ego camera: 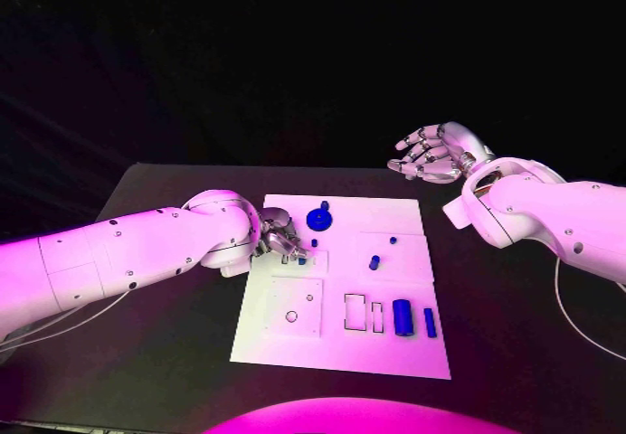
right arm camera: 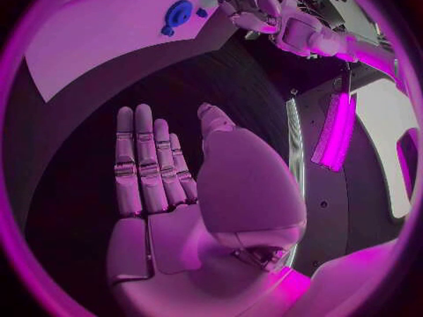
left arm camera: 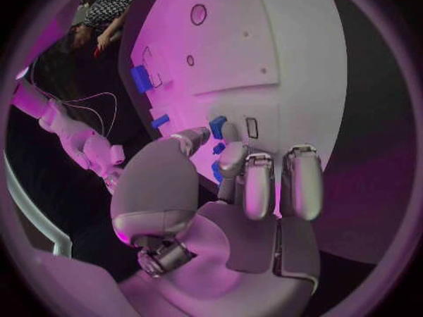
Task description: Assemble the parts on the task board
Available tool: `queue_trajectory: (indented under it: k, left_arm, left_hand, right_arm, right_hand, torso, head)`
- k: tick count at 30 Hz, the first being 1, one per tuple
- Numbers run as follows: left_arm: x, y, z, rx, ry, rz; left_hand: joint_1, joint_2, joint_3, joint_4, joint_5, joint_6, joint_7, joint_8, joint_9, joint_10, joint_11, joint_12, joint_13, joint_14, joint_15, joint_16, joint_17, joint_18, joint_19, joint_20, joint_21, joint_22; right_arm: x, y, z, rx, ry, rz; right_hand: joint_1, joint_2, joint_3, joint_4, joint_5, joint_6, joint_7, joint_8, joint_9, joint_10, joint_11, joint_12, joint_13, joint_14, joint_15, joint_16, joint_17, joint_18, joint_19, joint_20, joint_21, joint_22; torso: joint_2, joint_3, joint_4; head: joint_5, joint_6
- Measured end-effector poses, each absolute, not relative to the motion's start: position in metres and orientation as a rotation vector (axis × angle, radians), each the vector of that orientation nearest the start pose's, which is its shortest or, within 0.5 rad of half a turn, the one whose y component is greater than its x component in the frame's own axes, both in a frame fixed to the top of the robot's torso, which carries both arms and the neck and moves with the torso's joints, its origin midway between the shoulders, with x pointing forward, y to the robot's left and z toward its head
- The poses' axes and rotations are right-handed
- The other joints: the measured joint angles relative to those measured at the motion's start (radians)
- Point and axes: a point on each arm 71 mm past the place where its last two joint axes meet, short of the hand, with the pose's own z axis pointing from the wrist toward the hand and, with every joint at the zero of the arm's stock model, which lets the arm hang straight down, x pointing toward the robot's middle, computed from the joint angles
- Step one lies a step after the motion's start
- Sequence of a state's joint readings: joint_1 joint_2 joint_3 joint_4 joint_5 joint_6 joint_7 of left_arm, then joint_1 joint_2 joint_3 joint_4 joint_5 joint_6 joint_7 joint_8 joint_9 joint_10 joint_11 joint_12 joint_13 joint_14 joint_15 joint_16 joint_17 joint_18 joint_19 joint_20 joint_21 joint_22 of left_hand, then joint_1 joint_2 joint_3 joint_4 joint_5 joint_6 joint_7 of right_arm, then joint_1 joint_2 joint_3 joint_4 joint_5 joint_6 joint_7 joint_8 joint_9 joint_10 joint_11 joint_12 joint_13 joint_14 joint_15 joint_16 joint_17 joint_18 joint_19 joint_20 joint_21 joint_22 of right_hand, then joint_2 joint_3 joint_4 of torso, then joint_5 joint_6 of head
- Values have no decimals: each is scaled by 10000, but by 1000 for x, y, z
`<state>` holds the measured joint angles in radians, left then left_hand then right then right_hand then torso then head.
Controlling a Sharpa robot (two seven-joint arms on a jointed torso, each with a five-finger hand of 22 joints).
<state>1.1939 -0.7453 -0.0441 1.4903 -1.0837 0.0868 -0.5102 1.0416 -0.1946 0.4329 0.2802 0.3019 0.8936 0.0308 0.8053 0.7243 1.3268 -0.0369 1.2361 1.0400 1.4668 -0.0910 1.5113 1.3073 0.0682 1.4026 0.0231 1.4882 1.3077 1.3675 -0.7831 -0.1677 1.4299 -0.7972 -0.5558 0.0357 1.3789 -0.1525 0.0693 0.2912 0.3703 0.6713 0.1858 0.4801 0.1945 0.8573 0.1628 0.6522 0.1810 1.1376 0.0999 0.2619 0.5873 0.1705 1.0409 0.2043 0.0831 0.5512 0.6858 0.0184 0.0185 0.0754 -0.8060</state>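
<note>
The white task board [ego camera: 342, 353] lies in the middle of the black table [ego camera: 170, 362], carrying a round blue disc [ego camera: 319, 218] toward its 11 o'clock corner, a small blue peg [ego camera: 374, 262] near its centre, and a blue cylinder [ego camera: 403, 316] with a slim blue bar [ego camera: 430, 322] just beside it toward 4 o'clock. The left hand [ego camera: 279, 237] hovers over the board's 9 o'clock edge, fingertips [left arm camera: 231, 155] curled down around a small blue part [left arm camera: 217, 127], though I cannot tell whether it is actually gripped. The right hand [ego camera: 431, 152] hovers off the board beyond its 1 o'clock corner, fingers spread and holding nothing.

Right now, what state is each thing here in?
Left hand: fingers down over the task board, at a small blue part.
Right hand: open, holding nothing, off the board.
Blue disc: on the board.
Blue cylinder: lying flat.
</note>
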Motion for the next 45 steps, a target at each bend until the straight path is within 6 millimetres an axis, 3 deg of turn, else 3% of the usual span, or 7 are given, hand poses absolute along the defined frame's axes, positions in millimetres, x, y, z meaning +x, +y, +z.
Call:
queue_trajectory:
  k: [2,6,10,15,19,23,45]
  left_arm:
    - [478,177,-229,-1676,23028,-4821]
    - [479,178,-223,-1865,22959,-5019]
    - [480,180,-215,-2116,22814,-5249]
    - [485,188,-199,-2406,22563,-5390]
    - [494,195,-181,-2604,22247,-5413]
    - [508,202,-166,-2883,21943,-5280]
    - [555,204,-181,-2931,22302,-3806]
  left_hand:
    - [50,-50,-125,68,-55,-37,37,0,30,-87,51,-78,-93,0,0,-52,0,0,-57,56,-24,0]
    - [53,-53,-528,109,-783,-146,135,-48,117,-264,118,-164,-243,0,0,-109,0,0,-165,92,-98,-51]
    - [53,-53,-700,122,-1084,-180,103,-48,151,-317,136,-211,-341,-38,38,-152,0,0,-203,123,-139,-146]
    - [423,12,-826,108,-1127,-545,252,-258,169,-1059,231,-896,-1249,-12,170,-429,0,-1,-742,192,-473,-802]
    - [826,130,-991,107,-1078,-1031,558,-808,-55,-1939,481,-1803,-2433,-14,383,-765,0,-2,-1137,343,-795,-1389]
    - [1003,212,-1131,107,-1078,-1337,792,-1351,-420,-2335,694,-2198,-2997,-10,514,-877,0,158,-1281,488,-920,-1666]
    - [966,363,-1255,152,-1044,-1359,814,-1558,-670,-2386,745,-2256,-3181,-1,576,-919,6,157,-1327,536,-962,-1702]
  right_arm:
    - [522,-213,-144,4127,15076,8777]
    - [521,-213,-144,4131,15078,8783]
    - [522,-214,-145,4137,15075,8785]
    - [522,-215,-145,4149,15067,8776]
    - [522,-215,-145,4162,15060,8770]
    - [523,-216,-145,4177,15054,8756]
    - [522,-213,-145,4287,15134,8878]
  right_hand:
    - [-27,27,-63,20,-83,-1,-1,38,-9,-35,35,0,-40,-36,35,-32,-10,-1,0,0,-1,-46]
    - [-80,0,-157,9,-228,-36,-35,38,-30,-70,70,0,-100,-35,35,-78,-31,0,-36,36,-40,-131]
    - [-131,52,-209,11,-280,-36,-35,38,-30,-70,70,0,-121,-35,35,-138,-39,0,-36,36,-40,-153]
    - [-131,52,-209,12,-280,-65,-6,38,-30,-70,70,0,-131,-35,35,-138,-39,0,-36,36,-39,-165]
    - [-131,52,-209,11,-280,-67,-3,38,-30,-70,70,0,-130,-35,35,-138,-39,0,-35,36,-39,-165]
    - [-131,52,-208,11,-280,-67,-3,70,-40,-70,70,0,-152,-35,35,-138,-49,0,-36,36,-60,-191]
    - [-130,51,-207,12,-236,-67,-3,76,-48,-70,69,0,-183,-35,35,-179,-48,0,-35,35,-80,-225]
  torso:
    - [0,0,0]
    - [0,-1,0]
    - [-2,-1,0]
    - [-7,-1,4]
    - [-11,0,3]
    - [-10,6,1]
    - [15,6,-9]
  head:
    - [-3,7]
    - [-5,25]
    - [-6,56]
    - [-18,91]
    - [-21,128]
    - [-1,177]
    - [75,325]
